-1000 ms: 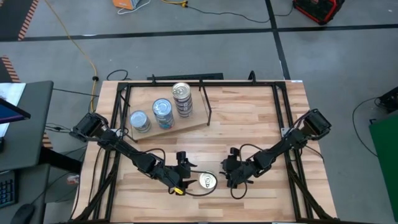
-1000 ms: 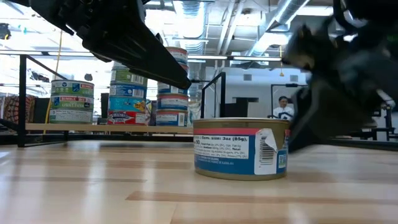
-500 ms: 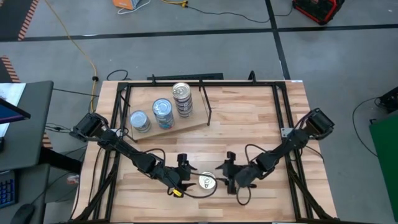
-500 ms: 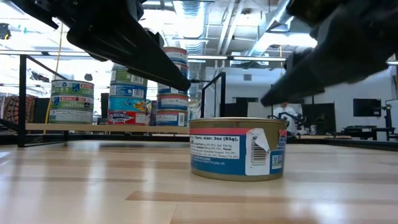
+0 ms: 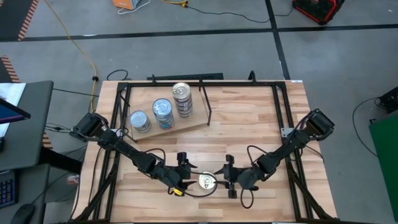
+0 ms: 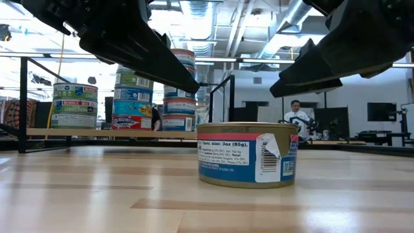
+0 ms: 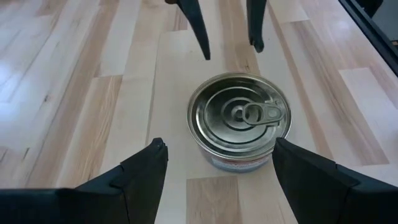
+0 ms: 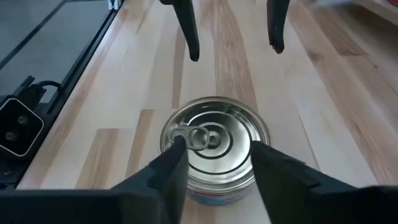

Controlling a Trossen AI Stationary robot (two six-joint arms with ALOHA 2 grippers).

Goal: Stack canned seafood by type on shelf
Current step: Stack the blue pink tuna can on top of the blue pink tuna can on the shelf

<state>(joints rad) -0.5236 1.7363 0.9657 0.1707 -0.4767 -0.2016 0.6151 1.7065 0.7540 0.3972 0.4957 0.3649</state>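
Three stacks of tins (image 5: 163,112) are seen on the shelf (image 5: 186,127) (blue labels, silver lids). One lone tin (image 5: 207,182) stands on the table (image 5: 249,118) near its front edge, flanked by the left gripper (image 5: 184,172) and right gripper (image 5: 228,177), both held low, fingers apart, gripping nothing.

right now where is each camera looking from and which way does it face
High: above the table, looking straight down; both arms, shelf, tin between left gripper and right gripper.
Low: at tabletop height, level across to the shelf stacks; both arms overhead.
Left wrist: looks past its own open fingers at the tin.
Right wrist: own fingers flank the tin.
Shared: both wrist views show the same tin and the opposite gripper's fingers.
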